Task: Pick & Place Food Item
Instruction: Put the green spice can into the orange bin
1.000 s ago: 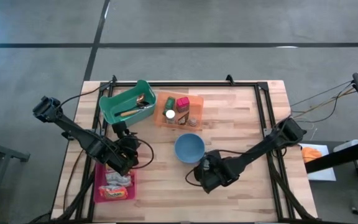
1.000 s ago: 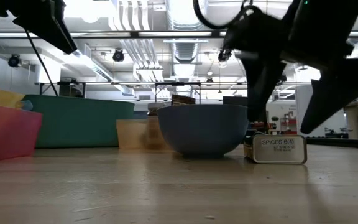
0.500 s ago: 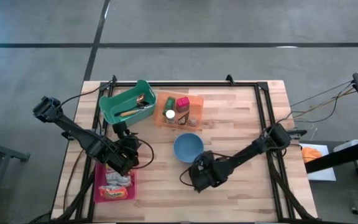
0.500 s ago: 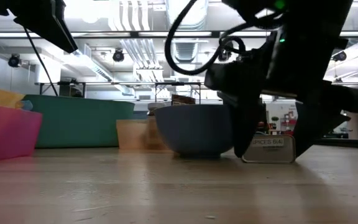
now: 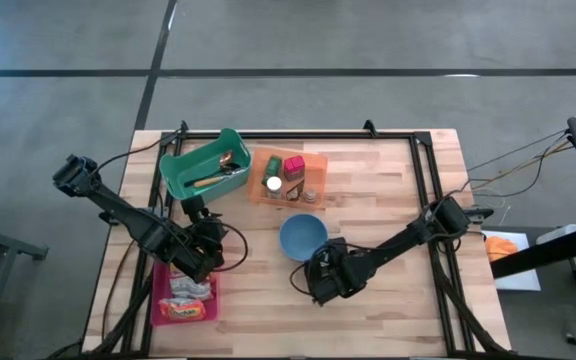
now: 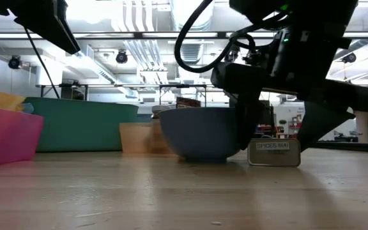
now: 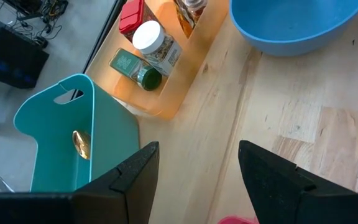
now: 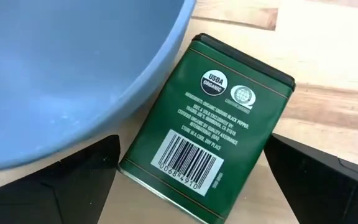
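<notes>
The tin (image 8: 207, 136) lies flat with the blue bowl (image 8: 73, 68) tight against it at 11 o'clock, rim hanging over one edge, so no way in there. Bare wood (image 8: 328, 81) on the far side and toward 6 o'clock is open; right gripper (image 8: 191, 180) straddles it with fingers spread wide

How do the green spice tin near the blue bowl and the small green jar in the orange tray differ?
The green spice tin is flat and rectangular; the small green jar looks round. The tin lies on the bare wooden table, beside the blue bowl; the jar lies inside the orange tray among other containers. The open right gripper straddles the tin; no gripper is at the jar. Both are green.
</notes>
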Controlling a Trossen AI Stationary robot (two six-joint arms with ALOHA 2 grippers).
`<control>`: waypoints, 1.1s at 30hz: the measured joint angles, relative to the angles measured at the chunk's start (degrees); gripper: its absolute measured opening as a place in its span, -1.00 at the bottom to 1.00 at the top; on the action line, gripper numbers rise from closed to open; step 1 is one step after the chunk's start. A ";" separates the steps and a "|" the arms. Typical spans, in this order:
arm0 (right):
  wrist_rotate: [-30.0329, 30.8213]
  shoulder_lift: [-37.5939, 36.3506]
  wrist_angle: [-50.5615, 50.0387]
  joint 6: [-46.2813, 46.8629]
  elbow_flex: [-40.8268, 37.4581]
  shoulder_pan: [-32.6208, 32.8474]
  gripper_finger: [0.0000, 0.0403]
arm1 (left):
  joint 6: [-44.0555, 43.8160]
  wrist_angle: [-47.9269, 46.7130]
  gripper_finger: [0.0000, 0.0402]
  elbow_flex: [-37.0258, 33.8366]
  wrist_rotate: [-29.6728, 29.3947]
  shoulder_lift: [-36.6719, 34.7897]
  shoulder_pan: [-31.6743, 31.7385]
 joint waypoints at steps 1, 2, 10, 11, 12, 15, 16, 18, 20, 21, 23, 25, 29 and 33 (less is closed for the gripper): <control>-0.01 0.00 -0.22 0.00 0.00 -0.03 0.94 | -0.08 0.01 0.10 0.00 0.00 0.00 0.00; -0.02 0.00 -0.70 0.01 0.00 -0.01 0.94 | -0.11 0.01 0.10 0.00 0.02 0.00 0.00; -4.97 0.00 -9.74 3.43 0.00 0.07 0.94 | -0.11 0.01 0.10 -0.02 0.04 0.00 0.00; -5.04 0.00 -9.80 3.43 0.00 0.07 0.94 | -0.11 0.01 0.10 -0.02 0.05 0.00 0.00; -5.03 0.00 -9.62 3.20 0.00 0.07 0.94 | -0.09 0.01 0.10 -0.02 0.08 0.00 0.00; -5.02 0.00 -9.72 0.57 0.00 0.05 0.94 | -0.11 0.06 0.10 -0.04 0.17 0.00 0.00; -5.02 0.00 -9.70 -0.63 0.00 -0.09 0.94 | -0.11 0.17 0.10 -0.04 0.17 0.00 0.00; -5.04 0.00 -9.72 -1.63 -0.04 -0.17 0.94 | -0.31 0.18 0.10 -0.04 0.17 0.00 0.00; -5.04 0.00 -9.73 -2.09 -0.04 -0.19 0.94 | -0.33 0.20 0.10 -0.04 0.21 0.00 0.00; -5.03 0.00 -9.77 -2.38 -0.04 -0.19 0.94 | -0.33 0.20 0.10 -0.04 0.27 0.00 0.00; -5.02 0.00 -9.78 -2.56 -0.05 -0.19 0.94 | -0.35 0.20 0.10 -0.04 0.70 0.00 0.01; -4.77 0.00 -9.78 -2.37 -0.07 -0.19 0.94 | -0.35 0.20 0.10 -0.04 0.85 0.00 0.00; -4.55 0.00 -9.78 -1.99 -0.07 -0.21 0.92 | -0.35 0.23 0.10 -0.04 0.85 0.00 0.04; -4.10 0.32 -9.72 -1.25 -0.19 -0.21 0.74 | -0.36 0.40 0.10 -0.04 0.85 0.00 0.04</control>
